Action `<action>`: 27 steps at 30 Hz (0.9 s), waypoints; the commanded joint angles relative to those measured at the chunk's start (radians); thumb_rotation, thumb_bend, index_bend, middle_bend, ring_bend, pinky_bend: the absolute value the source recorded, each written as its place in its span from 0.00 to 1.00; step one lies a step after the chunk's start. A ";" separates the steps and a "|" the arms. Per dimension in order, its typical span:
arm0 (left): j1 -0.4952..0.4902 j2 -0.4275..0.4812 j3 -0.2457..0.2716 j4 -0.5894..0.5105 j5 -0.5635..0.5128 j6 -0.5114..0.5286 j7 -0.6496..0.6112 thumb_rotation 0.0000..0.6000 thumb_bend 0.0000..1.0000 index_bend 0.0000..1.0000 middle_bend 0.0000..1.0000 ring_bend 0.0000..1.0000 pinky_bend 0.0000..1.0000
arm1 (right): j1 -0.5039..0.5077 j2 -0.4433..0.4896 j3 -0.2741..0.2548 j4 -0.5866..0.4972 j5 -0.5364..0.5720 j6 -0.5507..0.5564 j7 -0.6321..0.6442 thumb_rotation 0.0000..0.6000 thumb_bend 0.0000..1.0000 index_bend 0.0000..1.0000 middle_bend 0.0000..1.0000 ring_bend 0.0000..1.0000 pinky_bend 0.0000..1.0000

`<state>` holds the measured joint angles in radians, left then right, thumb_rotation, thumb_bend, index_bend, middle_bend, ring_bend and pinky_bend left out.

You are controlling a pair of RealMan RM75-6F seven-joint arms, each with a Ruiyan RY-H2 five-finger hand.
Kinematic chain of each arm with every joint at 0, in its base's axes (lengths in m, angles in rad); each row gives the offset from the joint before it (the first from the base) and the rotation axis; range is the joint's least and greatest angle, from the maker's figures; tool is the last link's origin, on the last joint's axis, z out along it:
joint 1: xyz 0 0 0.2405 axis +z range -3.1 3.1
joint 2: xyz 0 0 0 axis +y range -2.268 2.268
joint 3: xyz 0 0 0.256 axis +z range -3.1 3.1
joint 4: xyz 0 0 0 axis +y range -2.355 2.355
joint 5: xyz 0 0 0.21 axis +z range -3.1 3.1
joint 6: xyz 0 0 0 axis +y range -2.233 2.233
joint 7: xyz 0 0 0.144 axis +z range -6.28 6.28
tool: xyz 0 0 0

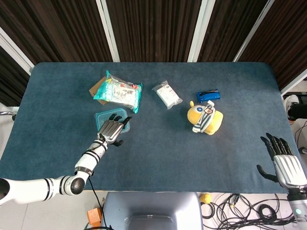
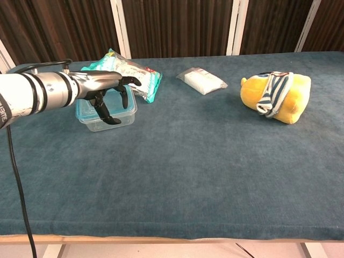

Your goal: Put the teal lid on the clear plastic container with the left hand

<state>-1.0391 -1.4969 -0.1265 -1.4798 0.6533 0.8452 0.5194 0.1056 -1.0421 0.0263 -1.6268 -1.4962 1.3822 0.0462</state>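
Teal lid point(image 1: 104, 118) sits on clear plastic container point(image 2: 102, 116) — left hand point(image 1: 112, 129) hovers over it, fingers spread, gripping nothing. Teal snack bag point(image 1: 119, 92) crowds at 12 o'clock. Yellow plush toy point(image 1: 206, 120) at 3 o'clock, well apart. Right hand point(image 1: 283, 163) — splayed, empty.

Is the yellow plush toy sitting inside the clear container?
No, the plush toy lies on the table, far right of the container.

Left hand point(image 1: 112, 130) outstretched (fingers spread).
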 commanded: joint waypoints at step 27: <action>0.011 0.001 -0.023 -0.023 0.041 0.035 -0.026 1.00 0.28 0.00 0.33 0.13 0.00 | -0.003 0.009 0.000 0.003 -0.008 0.008 0.027 1.00 0.25 0.00 0.00 0.00 0.00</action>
<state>-1.0325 -1.5018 -0.1489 -1.4957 0.6890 0.8730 0.4941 0.1023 -1.0328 0.0260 -1.6233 -1.5043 1.3905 0.0731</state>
